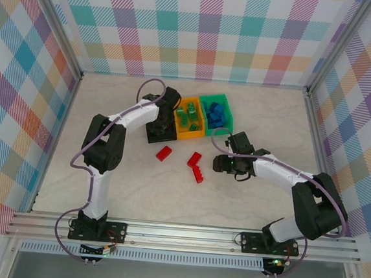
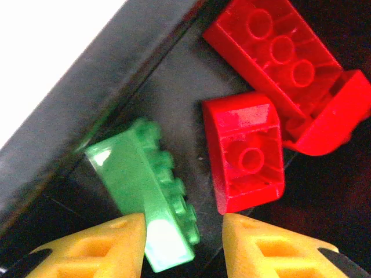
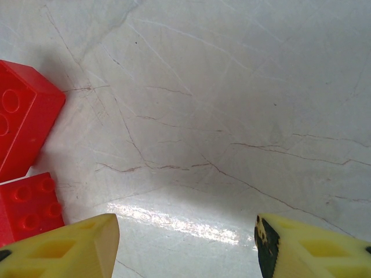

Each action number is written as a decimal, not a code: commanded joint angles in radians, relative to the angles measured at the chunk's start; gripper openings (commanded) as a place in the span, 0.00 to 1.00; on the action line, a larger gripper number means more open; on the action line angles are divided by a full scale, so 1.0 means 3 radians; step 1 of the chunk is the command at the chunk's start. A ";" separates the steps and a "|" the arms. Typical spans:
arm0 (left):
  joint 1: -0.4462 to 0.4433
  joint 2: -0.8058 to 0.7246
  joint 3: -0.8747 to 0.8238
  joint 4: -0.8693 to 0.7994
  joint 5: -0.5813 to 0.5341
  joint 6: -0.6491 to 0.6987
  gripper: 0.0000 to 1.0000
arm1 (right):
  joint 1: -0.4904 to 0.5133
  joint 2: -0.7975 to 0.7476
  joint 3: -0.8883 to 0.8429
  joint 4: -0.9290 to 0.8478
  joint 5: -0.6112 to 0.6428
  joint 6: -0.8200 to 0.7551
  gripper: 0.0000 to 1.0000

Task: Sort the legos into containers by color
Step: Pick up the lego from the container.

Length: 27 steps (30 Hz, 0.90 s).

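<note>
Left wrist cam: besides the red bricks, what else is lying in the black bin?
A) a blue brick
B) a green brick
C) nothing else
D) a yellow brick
B: a green brick lies on the floor of the black bin, beside the red bricks.

Three bins are sitting joined in a row at rear-ctr: black bin [image 2: 75, 116], orange bin [image 1: 189, 137], green bin [image 1: 215, 97]. Green bricks [image 1: 188, 118] are lying in the orange bin, and blue bricks [image 1: 216, 112] in the green bin. In the black bin, three red pcs [image 2: 246, 150] are lying beside one green brick [image 2: 153, 185], which is tilted. Three loose red bricks [image 1: 164, 153] are lying on the table, near the bins.
</note>
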 commanded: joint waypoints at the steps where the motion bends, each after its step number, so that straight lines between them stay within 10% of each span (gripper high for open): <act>1: -0.0013 -0.0105 -0.0030 -0.0245 -0.0155 -0.0138 0.40 | -0.0015 -0.0027 -0.0049 0.0069 0.0004 -0.0052 0.64; 27: 0.0054 0.0403 0.0202 -0.0268 0.0022 -0.0241 0.33 | -0.0019 -0.0120 -0.0119 0.0090 0.0066 -0.0079 0.64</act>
